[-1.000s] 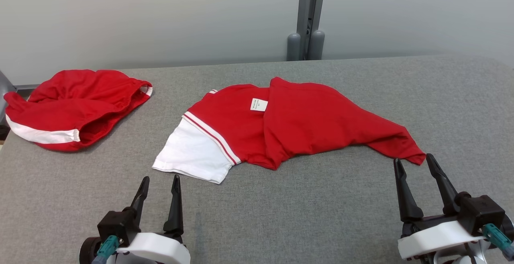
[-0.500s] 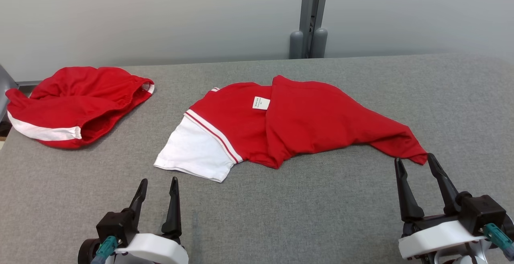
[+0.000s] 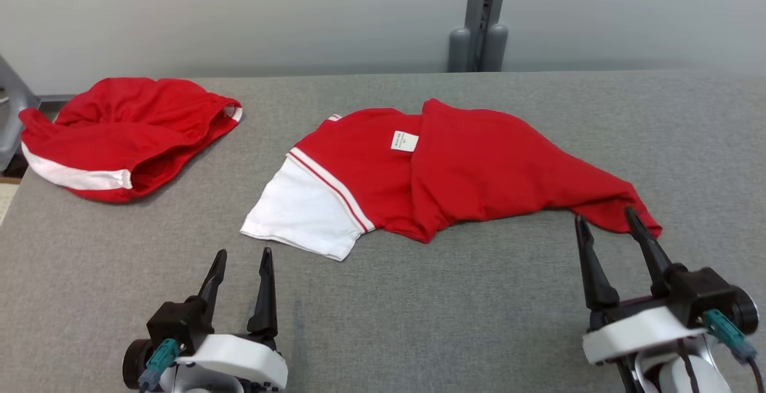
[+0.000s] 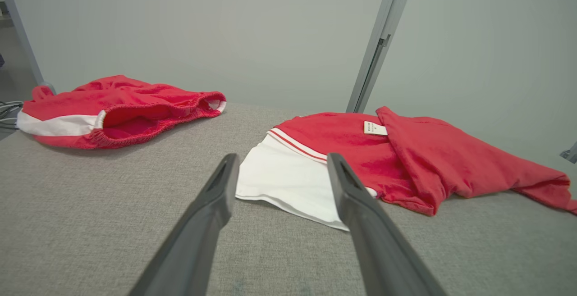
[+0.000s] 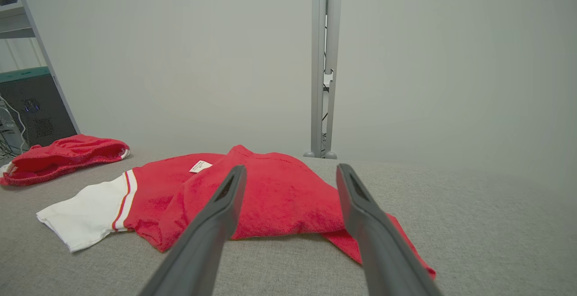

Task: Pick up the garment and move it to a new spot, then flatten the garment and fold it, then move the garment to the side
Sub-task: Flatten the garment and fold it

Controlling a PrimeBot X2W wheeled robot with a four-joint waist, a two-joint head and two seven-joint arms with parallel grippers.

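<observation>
Garment (image 3: 479,165): crumpled on the middle of the grey table (image 3: 419,321), white sleeve leftward, red tail rightward.
Left gripper (image 3: 243,253): jaws wide, empty, near the white sleeve's hem, apart from it.
Right gripper (image 3: 604,216): jaws wide, nothing held, tips at the red tail's end; contact unclear.
Red shorts (image 3: 125,136): far left, well apart.

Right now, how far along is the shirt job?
Nothing looks done yet: the shirt lies crumpled, partly doubled over itself, neither flat nor folded. In hand: nothing; both jaws stand open, the right gripper near the shirt's right tip, the left gripper short of its white end. Left: pick up, move, flatten, fold, set aside.
</observation>
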